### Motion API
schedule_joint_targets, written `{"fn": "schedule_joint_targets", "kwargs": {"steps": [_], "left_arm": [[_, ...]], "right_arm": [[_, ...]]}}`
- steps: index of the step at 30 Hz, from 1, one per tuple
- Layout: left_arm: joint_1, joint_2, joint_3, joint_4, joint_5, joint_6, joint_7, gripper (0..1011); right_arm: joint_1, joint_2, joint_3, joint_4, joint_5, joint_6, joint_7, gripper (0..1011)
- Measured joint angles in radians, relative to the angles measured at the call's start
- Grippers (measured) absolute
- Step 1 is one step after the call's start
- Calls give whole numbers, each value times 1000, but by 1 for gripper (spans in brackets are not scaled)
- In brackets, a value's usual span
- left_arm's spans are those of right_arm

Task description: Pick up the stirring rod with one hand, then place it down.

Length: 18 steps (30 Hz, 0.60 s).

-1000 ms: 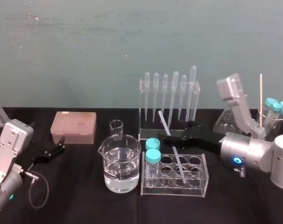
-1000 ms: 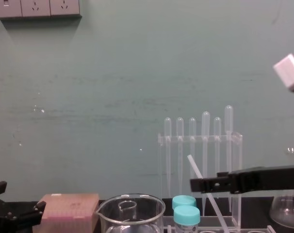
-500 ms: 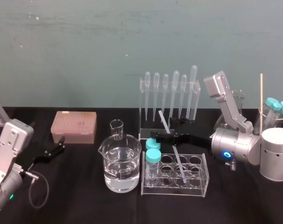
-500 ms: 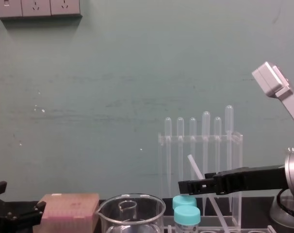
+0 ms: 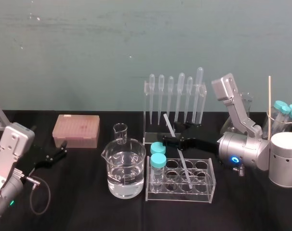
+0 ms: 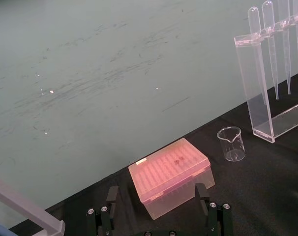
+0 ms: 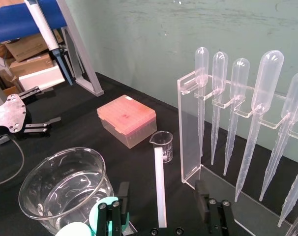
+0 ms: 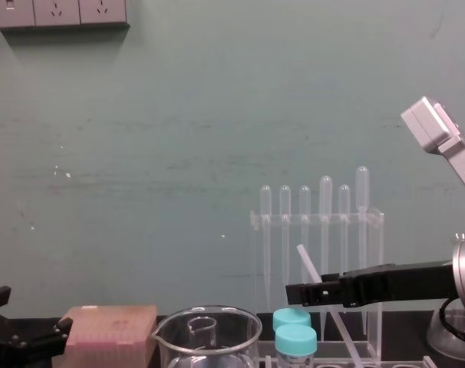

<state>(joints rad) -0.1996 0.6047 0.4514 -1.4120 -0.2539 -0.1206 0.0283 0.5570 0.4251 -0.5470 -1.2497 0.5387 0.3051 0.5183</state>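
Above the clear tube rack [image 5: 204, 185] at mid-table, the right gripper [image 5: 169, 141] reaches in level from the robot's right, its fingers [image 7: 208, 205] spread wide and gripping nothing; the stirring rod [image 7: 160, 187] stands between them, touching neither as far as the right wrist view shows; it leans with its lower end down in one of the rack's wells and its upper end tilted back toward the pipette rack [image 5: 175, 110]. The step in hand looks to be closing on the rod; this goes best with the rod centred, so that both fingers meet it together and do not knock it sideways; the squeeze should be gentle, for a thin smooth rod may slip or pivot; the lift should follow the rod's own slant, lest its foot catch the well's rim and drag the rack, or swing into the blue-capped tubes [image 5: 158, 161] just beside. The left gripper [image 5: 57, 153] lies parked at the table's left, fingers apart and empty.
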Motion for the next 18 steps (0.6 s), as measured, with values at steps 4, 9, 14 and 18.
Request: {"fn": "schedule_joint_targets", "kwargs": {"steps": [4,9,14,18], "left_arm": [[0,0,0,0,0,0,0,1000],[0,0,0,0,0,0,0,1000],[0,0,0,0,0,0,0,1000],[0,0,0,0,0,0,0,1000]], "right_arm": [[-1,0,0,-1,0,0,0,761],[-1,1,1,-2,1,1,0,583],[-2,1,1,-2,1,1,-1,448],[-2,1,2,-2,2,1,-1,338]]}}
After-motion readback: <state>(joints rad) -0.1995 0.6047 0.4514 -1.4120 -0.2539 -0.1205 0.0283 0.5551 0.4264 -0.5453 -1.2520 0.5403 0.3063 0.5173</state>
